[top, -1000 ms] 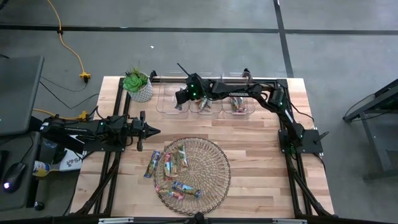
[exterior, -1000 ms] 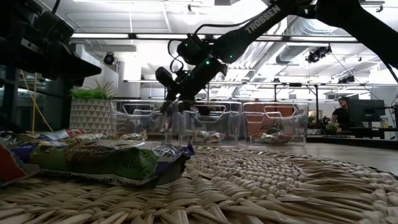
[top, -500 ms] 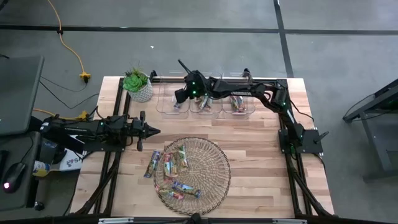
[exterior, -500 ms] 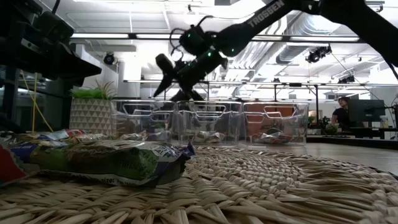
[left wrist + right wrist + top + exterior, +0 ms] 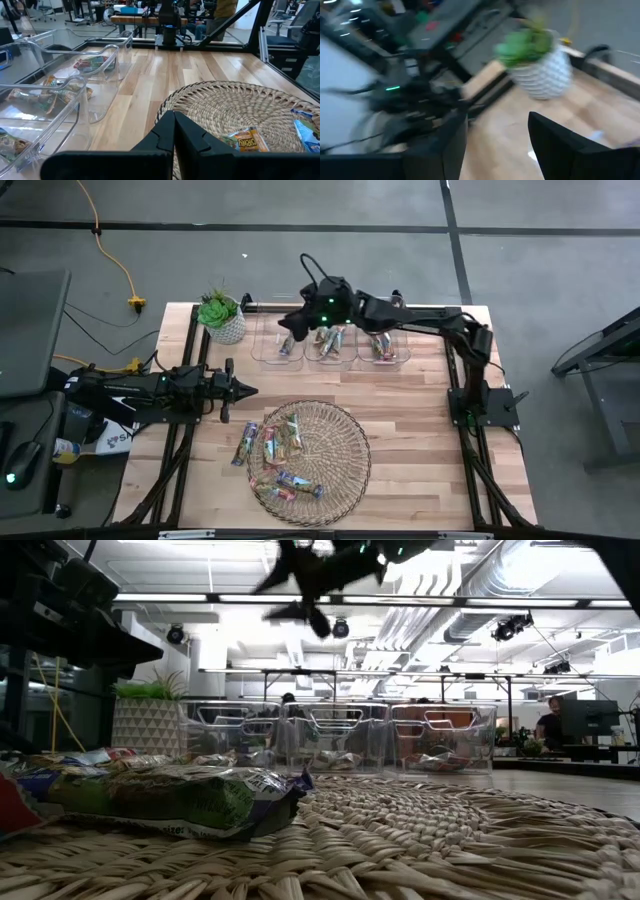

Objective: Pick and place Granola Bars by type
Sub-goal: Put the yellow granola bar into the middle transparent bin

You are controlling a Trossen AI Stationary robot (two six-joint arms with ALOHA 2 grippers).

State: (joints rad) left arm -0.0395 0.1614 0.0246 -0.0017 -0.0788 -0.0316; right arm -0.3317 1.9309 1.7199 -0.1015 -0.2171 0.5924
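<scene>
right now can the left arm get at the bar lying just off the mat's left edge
Probably yes. The left gripper, shut, sits just behind that bar, with only bare table between them. The right gripper is open, up over the bins, out of the way.

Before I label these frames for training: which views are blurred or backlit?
Right wrist view: heavy motion smear, though the potted plant stays recognisable. Low view: the right gripper is a dark silhouette against ceiling lights, and the nearest granola bar is soft. High and left wrist views: sharp.
</scene>
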